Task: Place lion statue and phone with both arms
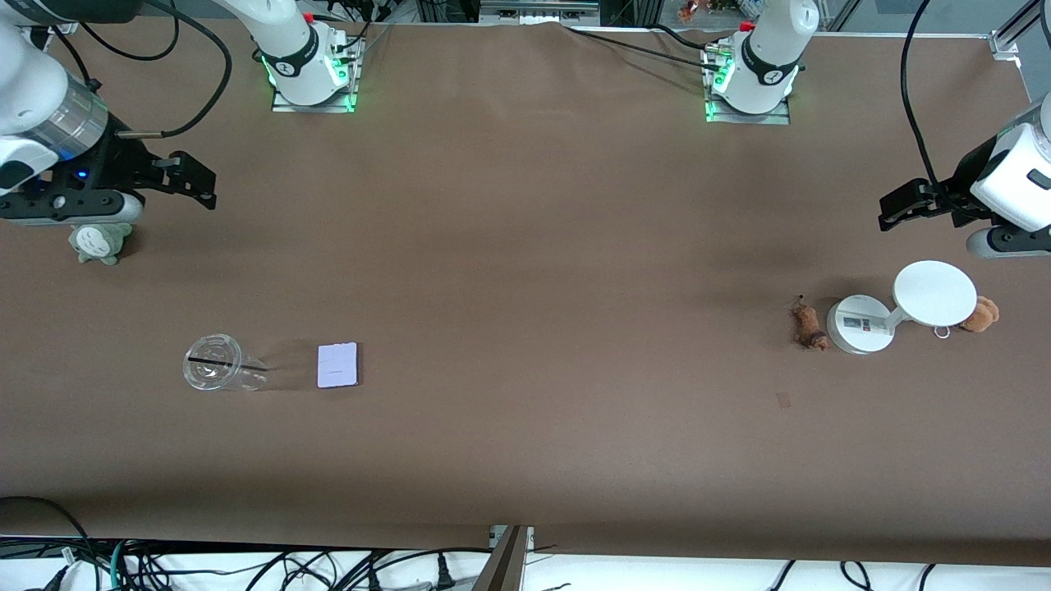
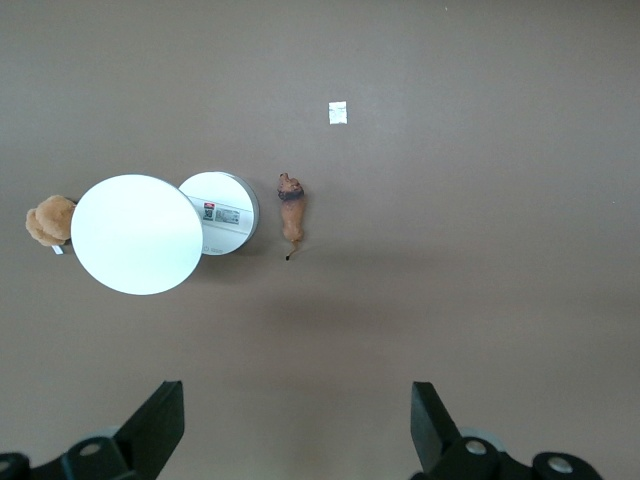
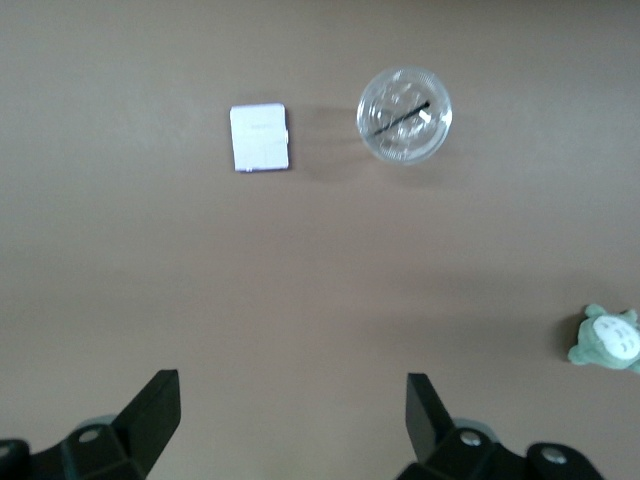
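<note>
- The brown cloth-covered tabletop (image 1: 525, 246) is seen carrying every item, with both arms raised at its two ends
- The small flat pale lavender-white rectangular phone (image 1: 337, 364) is laid flat toward the right arm's end of the tabletop, closer to the edge nearest the front camera than to the bases' edge
- A clear plastic cup with a black straw (image 1: 215, 362) is set just beside the phone, on the side toward the right arm's end edge, not touching it
- A small grey-green plush toy (image 1: 99, 242) is placed near the right arm's end edge, farther from the front camera than the cup
- The right gripper (image 1: 195, 182) is held in the air above the tabletop near the grey-green plush, its black fingers (image 3: 150, 415) spread wide apart with nothing between them
- The tiny elongated orange-brown lion statue (image 1: 808, 325) is laid on its side toward the left arm's end of the tabletop, just beside the round base of a white stand with a round disc (image 1: 903, 305)
- A rounder tan plush with a keyring (image 1: 979, 313) is seen by the stand's disc, toward the left arm's end edge
- The left gripper (image 1: 903, 205) is held in the air above the tabletop near the left arm's end edge, its fingers (image 2: 155, 425) wide apart and empty
</note>
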